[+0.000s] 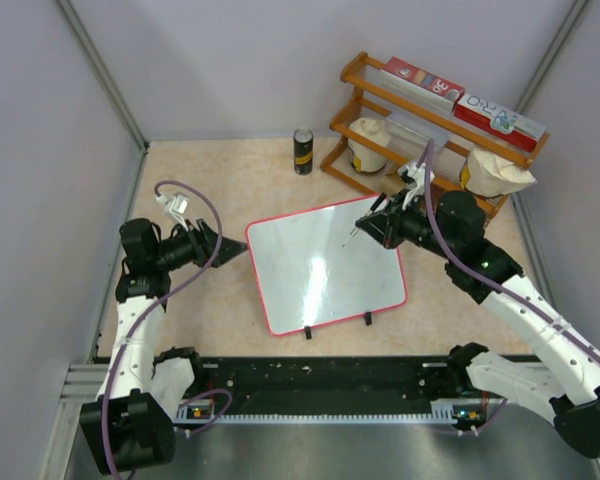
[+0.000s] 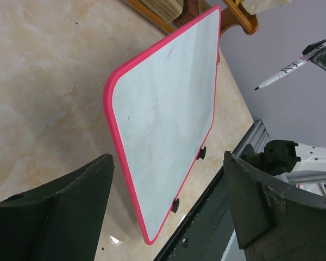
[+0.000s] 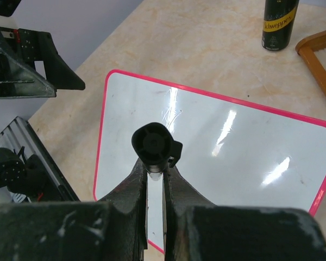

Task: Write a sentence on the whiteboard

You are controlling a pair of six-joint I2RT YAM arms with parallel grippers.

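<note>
Beige marbled tabletop point(image 1: 230, 190) carries the whiteboard point(image 1: 325, 275) at frame centre, glossy white with a thin pink rim and rounded corners. The right gripper point(image 3: 155, 174) is clamped on a slim marker point(image 2: 293, 66) over its upper right. The left gripper point(image 1: 220, 248) stands wide apart beside its left corner.

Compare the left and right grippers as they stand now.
The left gripper is open and empty; the right gripper is shut on a marker. The left gripper sits off the whiteboard's left edge; the right gripper hangs over its far right corner. Both face the board.
</note>
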